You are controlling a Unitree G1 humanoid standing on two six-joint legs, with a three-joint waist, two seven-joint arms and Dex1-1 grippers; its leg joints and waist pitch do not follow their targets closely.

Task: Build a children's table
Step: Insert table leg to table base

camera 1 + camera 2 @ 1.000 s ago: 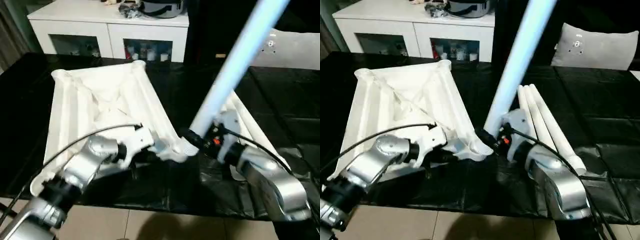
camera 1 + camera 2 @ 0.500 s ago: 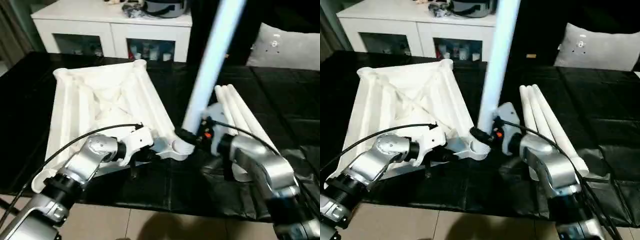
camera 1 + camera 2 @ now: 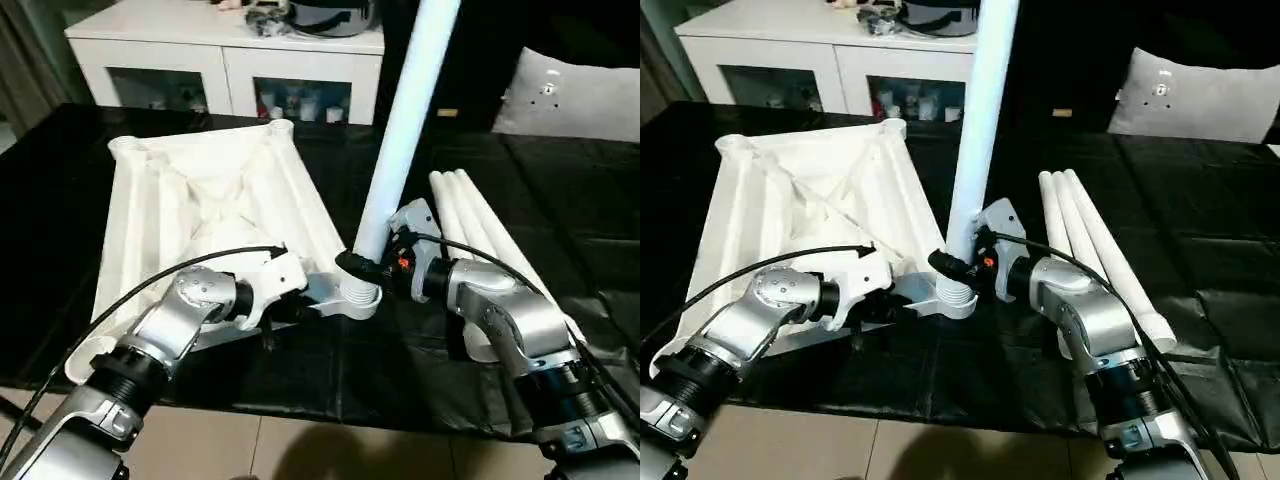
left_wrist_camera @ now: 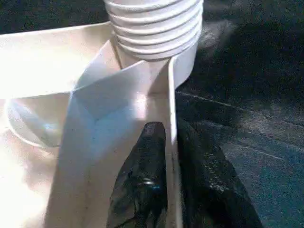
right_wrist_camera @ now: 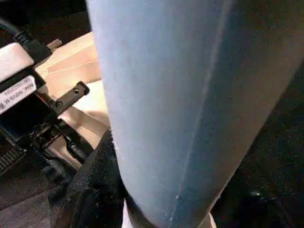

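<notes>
The white tabletop (image 3: 200, 200) lies underside up on the black-covered table. My left gripper (image 3: 300, 305) is shut on its near rim beside a corner socket (image 3: 357, 300); in the left wrist view the two black fingers (image 4: 142, 180) straddle the thin rim wall. My right gripper (image 3: 360, 265) is shut on a long white leg (image 3: 405, 130), low on the tube. The leg stands nearly upright, and its threaded end (image 4: 152, 23) sits at that corner socket. In the right wrist view the leg (image 5: 180, 95) is close up, with a black finger (image 5: 90, 190) against it.
Three spare legs (image 3: 480, 230) lie side by side behind and partly under my right arm. A white cabinet (image 3: 230, 60) with glass doors stands behind the table, and a grey cushion (image 3: 575, 95) at the back right. The black cover (image 3: 560, 230) ends near my forearms, above tiled floor.
The leg has swung from leaning far right to nearly upright, and its threaded end has moved left onto the corner socket. My left gripper has stayed on the rim.
</notes>
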